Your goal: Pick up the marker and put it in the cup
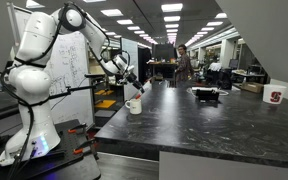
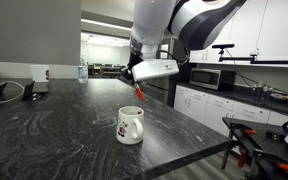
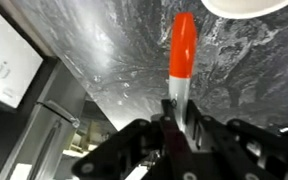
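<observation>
My gripper [image 2: 136, 86] is shut on the marker [image 3: 182, 55], an orange-red stick with a pale lower end that points away from the jaws in the wrist view. In an exterior view the marker [image 2: 139, 93] hangs from the jaws, above and a little behind the cup [image 2: 130, 125]. The cup is a small white mug with a side handle standing near the counter's edge; it also shows in the exterior view [image 1: 134, 105] under the gripper [image 1: 137, 87]. In the wrist view only the cup's white rim [image 3: 246, 6] shows at the top edge.
The dark marbled counter [image 2: 54, 130] drops off close to the cup. A white cup with a red logo [image 1: 275, 97] stands far along the counter, also seen in the exterior view [image 2: 41, 73]. A black object [image 1: 206, 93] lies mid-counter. A microwave [image 2: 208, 78] sits behind.
</observation>
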You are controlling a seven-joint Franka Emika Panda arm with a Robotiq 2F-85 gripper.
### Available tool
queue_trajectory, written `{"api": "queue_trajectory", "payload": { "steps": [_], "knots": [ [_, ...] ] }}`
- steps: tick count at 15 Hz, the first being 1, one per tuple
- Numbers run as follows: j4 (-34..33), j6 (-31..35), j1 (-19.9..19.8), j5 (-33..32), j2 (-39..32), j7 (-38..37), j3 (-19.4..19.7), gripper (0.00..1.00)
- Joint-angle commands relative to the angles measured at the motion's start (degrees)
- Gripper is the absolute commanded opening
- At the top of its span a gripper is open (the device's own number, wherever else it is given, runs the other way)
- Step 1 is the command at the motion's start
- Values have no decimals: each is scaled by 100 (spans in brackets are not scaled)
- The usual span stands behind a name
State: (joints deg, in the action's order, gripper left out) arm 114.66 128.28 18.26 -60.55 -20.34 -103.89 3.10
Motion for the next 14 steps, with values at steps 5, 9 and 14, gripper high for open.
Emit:
{"api": "queue_trajectory", "payload": {
  "steps": [5,9,14],
  "knots": [
    [649,1152,-300,-1308,318,-1332,-407,5],
    [654,1168,-360,-2408,217,-2263,-549,5],
    [717,1097,-616,-2853,77,-2471,-761,5]
  ]
}}
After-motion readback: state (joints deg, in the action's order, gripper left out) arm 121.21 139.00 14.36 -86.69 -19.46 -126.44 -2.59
